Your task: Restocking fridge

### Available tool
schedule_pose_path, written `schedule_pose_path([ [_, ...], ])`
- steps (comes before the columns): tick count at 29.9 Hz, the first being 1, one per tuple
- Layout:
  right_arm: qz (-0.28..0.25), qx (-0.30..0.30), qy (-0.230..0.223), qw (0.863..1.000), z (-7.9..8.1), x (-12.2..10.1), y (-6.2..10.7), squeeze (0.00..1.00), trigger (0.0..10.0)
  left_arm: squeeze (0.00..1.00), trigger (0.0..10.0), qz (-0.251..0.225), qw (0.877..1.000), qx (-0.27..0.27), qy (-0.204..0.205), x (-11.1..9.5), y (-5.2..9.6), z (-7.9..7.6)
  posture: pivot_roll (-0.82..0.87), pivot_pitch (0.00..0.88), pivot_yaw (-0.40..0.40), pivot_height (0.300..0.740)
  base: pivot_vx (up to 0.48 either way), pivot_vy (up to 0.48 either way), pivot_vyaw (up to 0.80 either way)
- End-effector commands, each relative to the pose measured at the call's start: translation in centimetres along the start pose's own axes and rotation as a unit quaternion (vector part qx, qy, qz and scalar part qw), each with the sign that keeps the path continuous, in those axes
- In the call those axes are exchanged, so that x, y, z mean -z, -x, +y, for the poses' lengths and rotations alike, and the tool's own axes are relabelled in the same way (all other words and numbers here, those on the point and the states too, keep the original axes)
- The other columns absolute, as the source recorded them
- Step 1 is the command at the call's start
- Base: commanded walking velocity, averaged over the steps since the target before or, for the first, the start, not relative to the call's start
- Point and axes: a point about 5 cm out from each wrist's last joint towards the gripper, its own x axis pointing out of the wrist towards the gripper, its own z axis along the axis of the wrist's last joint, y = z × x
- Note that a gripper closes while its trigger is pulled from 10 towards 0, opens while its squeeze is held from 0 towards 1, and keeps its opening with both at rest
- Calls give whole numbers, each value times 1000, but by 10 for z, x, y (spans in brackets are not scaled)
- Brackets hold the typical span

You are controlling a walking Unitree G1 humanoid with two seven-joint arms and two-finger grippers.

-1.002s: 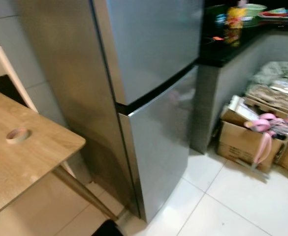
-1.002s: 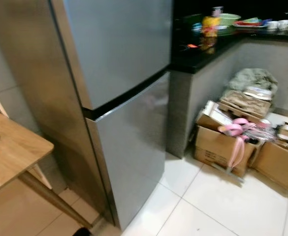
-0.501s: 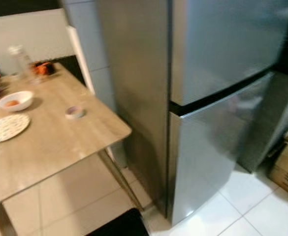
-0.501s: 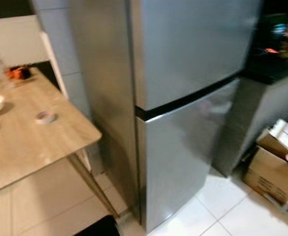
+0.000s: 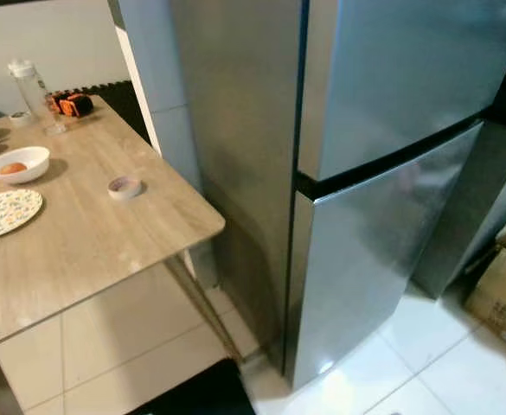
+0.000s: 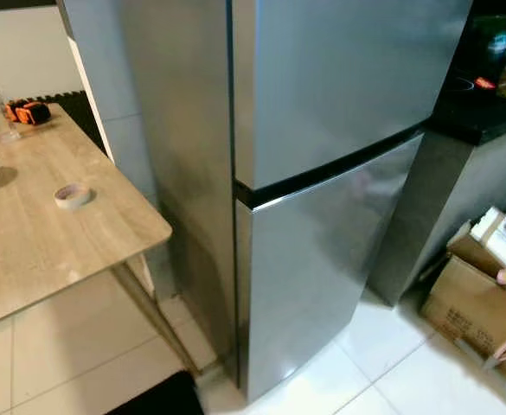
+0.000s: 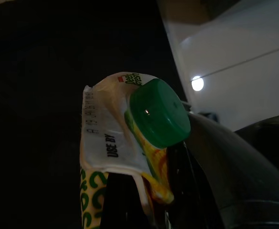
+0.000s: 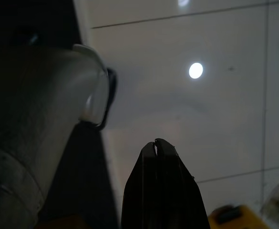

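Panning toward the robot's left, the head cam is now taking in much more of the desk [image 5: 88, 251] than a sec ago, when mostly the fridge [image 5: 382, 156] and the cardboard boxes [image 6: 473, 311] beside the dark counter [image 6: 486, 121] were in frame. Nothing in the room itself appears to be shifting; it's the viewpoint that is swinging, w/ the fridge sliding from centre-left to centre-right of the pic.

Fridge is standing w/ both doors closed, upper and lower, a dark seam btwn them. Sitting on the desk now: a white bowl [image 5: 17, 162] w/ something orange in it, a patterned plate [image 5: 2, 213] just beside it, a roll of tape [image 5: 124, 187] nearer the fridge side, a clear bottle [image 5: 35, 91] and an orange-black item [image 5: 73, 104] at the far edge.

Left end effector [image 7: 146, 198] is pinching a pouch [image 7: 113, 143] w/ a green cap [image 7: 158, 112], white-yellow-green print, "USE BY" readable on it; arm is hanging low in shade, so bkgd is mostly dark. That pouch is prob the item to restock. Right end effector [image 8: 156, 145] is hanging over pale floor tiles, tips pressed together, carrying nothing.

Meaning for the task: one item is in hand but the fridge is not yet open, so restocking is at an early stage. Next step is likely squaring up to a door and using the free right arm to pull it, since the left is occupied. Desk corner is sitting close to the fridge side, so clearance while turning is worth watching.
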Motion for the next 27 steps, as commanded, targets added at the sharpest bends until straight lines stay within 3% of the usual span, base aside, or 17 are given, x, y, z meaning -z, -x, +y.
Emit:
schedule_pose_path([
  [1,1,5,1,1000,-3,0,0,0,10000,0,10000,5,1000,12,0,3,-1,-5,-76,0,30,740,0,-480,0],
  [7,1,4,1,1000,-3,0,0,0,10000,0,10000,6,1000,13,2,3,-1,-5,-76,0,32,740,0,-437,0],
  [19,-1,7,-1,1000,-6,0,1,0,10000,0,10000,4,1000,7,7,2,-1,-4,-80,0,33,740,0,0,0],
  [27,-72,25,-29,997,-23,-34,2,0,10000,0,10000,3,1000,3,8,3,-1,-4,-79,0,30,740,0,0,0],
])
